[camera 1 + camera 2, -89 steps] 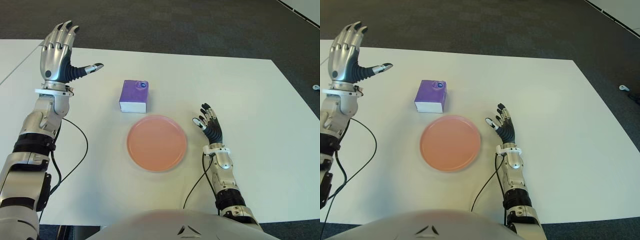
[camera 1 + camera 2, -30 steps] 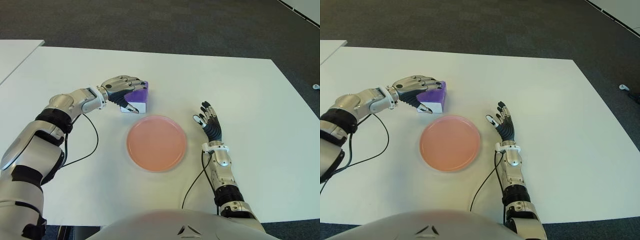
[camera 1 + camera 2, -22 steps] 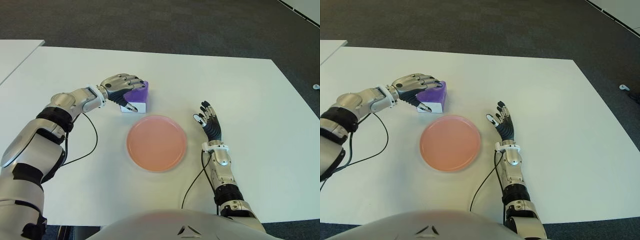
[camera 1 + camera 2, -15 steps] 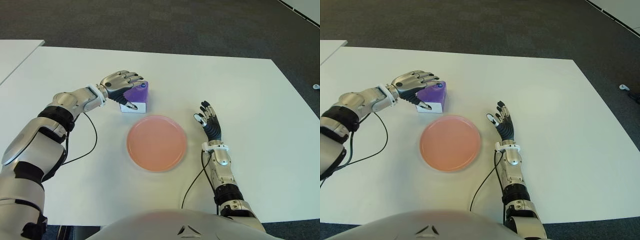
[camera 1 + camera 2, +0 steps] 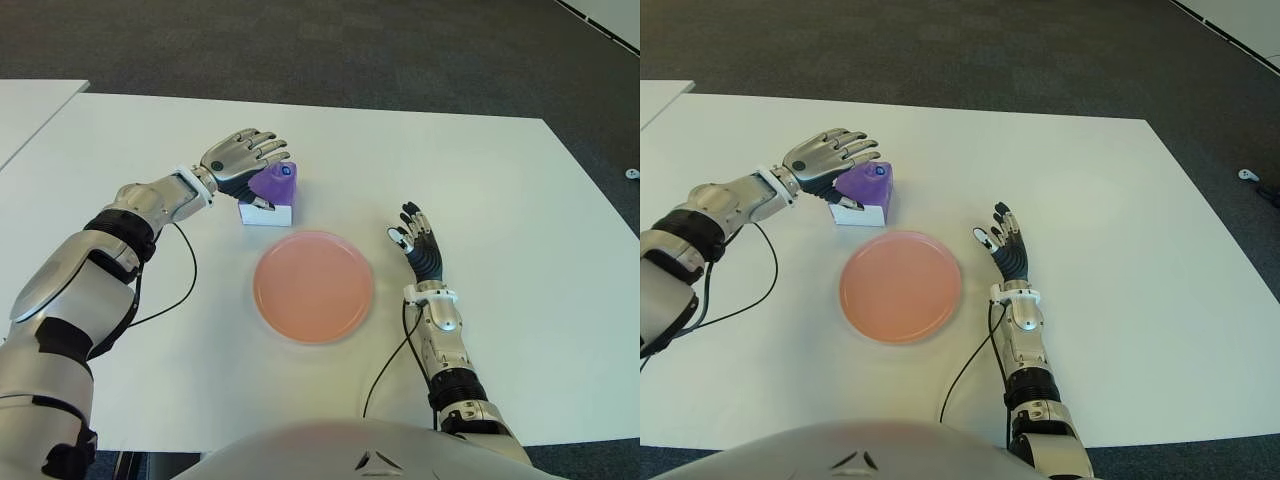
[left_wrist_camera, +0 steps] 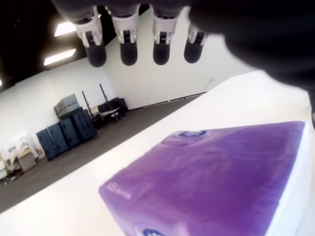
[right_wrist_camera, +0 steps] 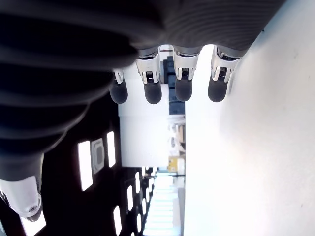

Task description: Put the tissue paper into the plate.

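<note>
The tissue pack (image 5: 277,186) is a small purple packet with a white underside, lying on the white table (image 5: 500,180) just behind the pink round plate (image 5: 313,286). It lies flat. My left hand (image 5: 258,175) is at the pack's left edge, fingers (image 6: 129,46) stretched straight out above the purple top (image 6: 216,172) without touching it and thumb low by the white side. The plate holds nothing. My right hand (image 5: 420,245) shows to the right of the plate, fingers (image 7: 167,88) spread and holding nothing.
A black cable (image 5: 170,290) loops over the table from my left forearm, left of the plate. Another cable (image 5: 385,370) runs from my right wrist toward the near edge. Dark carpet lies beyond the table's far edge.
My left hand came down from high at the far left to the pack and reached over it. In the last half second its fingers have lifted off the top, and the pack has stayed flat in place.
</note>
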Tool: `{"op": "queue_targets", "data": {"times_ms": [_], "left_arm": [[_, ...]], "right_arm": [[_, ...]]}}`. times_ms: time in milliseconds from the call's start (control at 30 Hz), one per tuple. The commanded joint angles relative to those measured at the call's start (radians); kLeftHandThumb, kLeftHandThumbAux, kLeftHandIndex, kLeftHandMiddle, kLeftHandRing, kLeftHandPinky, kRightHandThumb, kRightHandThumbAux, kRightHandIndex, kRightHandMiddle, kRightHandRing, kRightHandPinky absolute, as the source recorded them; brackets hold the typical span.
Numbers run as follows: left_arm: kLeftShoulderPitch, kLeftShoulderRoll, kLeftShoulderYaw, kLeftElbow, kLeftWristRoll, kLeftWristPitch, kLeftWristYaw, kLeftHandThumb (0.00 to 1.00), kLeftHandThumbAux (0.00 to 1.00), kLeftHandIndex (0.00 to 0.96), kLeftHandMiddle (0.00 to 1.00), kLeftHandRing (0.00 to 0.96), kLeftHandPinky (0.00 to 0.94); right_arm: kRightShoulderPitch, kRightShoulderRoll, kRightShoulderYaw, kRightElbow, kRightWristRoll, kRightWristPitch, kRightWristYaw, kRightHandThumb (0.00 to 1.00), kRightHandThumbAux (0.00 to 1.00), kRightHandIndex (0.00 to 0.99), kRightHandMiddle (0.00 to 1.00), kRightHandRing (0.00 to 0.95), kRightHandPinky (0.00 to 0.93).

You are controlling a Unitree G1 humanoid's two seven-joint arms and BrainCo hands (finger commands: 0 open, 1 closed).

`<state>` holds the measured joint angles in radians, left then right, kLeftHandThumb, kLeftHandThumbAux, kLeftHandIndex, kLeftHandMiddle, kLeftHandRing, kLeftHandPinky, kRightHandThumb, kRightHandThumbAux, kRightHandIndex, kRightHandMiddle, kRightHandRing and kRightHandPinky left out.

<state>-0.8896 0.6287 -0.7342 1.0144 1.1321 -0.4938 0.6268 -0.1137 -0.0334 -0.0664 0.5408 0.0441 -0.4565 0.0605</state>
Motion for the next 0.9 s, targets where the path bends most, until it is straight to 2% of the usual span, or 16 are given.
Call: {"op": "queue_targets", "data": {"times_ms": [33,233,433,733,900], "left_arm": [[-0.005,-0.025,-0.043,0.036,0.045,0.043,0.066,0.019,0.280,0.000,0.000,0.000,0.000],[-0.011,-0.052,-0.080,0.083,0.065,0.088,0.104,0.011,0.279,0.000,0.000,0.000,0.000],[-0.004,-0.083,-0.103,0.132,0.059,0.099,0.132,0.003,0.273,0.000,0.000,0.000,0.000],[-0.006,-0.096,-0.105,0.162,0.030,0.053,0.099,0.000,0.264,0.000,0.000,0.000,0.000],[-0.006,-0.094,-0.098,0.162,0.006,0.017,0.037,0.000,0.260,0.000,0.000,0.000,0.000]], "right_arm": [[0.137,0.031,0.016,0.072,-0.001,0.118,0.001,0.003,0.572,0.000,0.000,0.000,0.000],[0.145,0.029,0.023,0.055,-0.008,0.121,-0.003,0.000,0.571,0.000,0.000,0.000,0.000],[0.156,0.027,0.026,0.037,-0.008,0.126,0.000,0.000,0.570,0.000,0.000,0.000,0.000],[0.162,0.024,0.028,0.024,-0.007,0.135,0.000,0.001,0.570,0.000,0.000,0.000,0.000],[0.165,0.022,0.028,0.021,-0.007,0.136,0.000,0.001,0.576,0.000,0.000,0.000,0.000]]}}
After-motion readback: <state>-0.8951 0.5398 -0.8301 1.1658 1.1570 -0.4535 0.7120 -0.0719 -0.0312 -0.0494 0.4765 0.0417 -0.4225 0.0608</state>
